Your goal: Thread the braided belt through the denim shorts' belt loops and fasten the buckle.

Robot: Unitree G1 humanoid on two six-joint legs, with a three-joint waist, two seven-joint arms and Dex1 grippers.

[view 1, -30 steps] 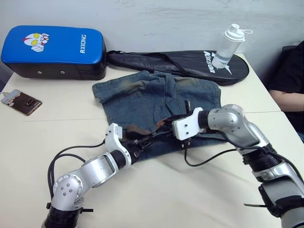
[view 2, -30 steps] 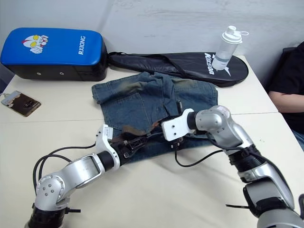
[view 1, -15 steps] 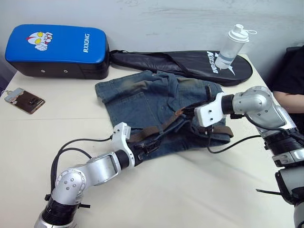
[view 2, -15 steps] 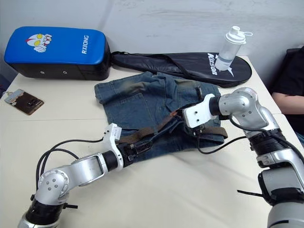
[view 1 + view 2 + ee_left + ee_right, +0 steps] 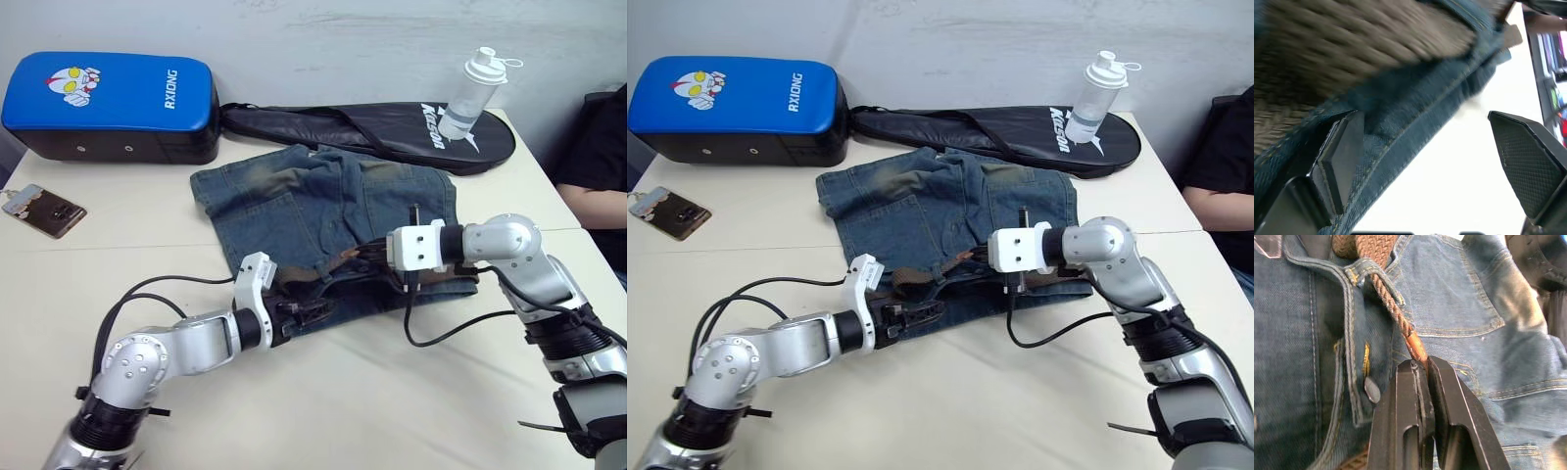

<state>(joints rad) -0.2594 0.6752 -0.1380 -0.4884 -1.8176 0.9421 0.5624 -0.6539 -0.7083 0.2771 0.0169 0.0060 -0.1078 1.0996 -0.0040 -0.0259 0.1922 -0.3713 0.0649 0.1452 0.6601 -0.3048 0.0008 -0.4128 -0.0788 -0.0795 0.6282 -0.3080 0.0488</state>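
The denim shorts [image 5: 323, 220] lie flat on the table [image 5: 323, 411] just in front of the black racket bag [image 5: 392, 132], their waistband edge nearest the robot, and the braided belt [image 5: 338, 262] runs along that waistband between the two grippers. The right gripper [image 5: 1422, 369] is clamped on the belt's smooth brown tip, which the right wrist view shows emerging beside a belt loop [image 5: 1367, 270] near the fly button. The left gripper [image 5: 313, 311] sits at the waistband edge with its fingers [image 5: 1520, 161] spread apart, the denim edge and woven strap lying against one of them in the left wrist view.
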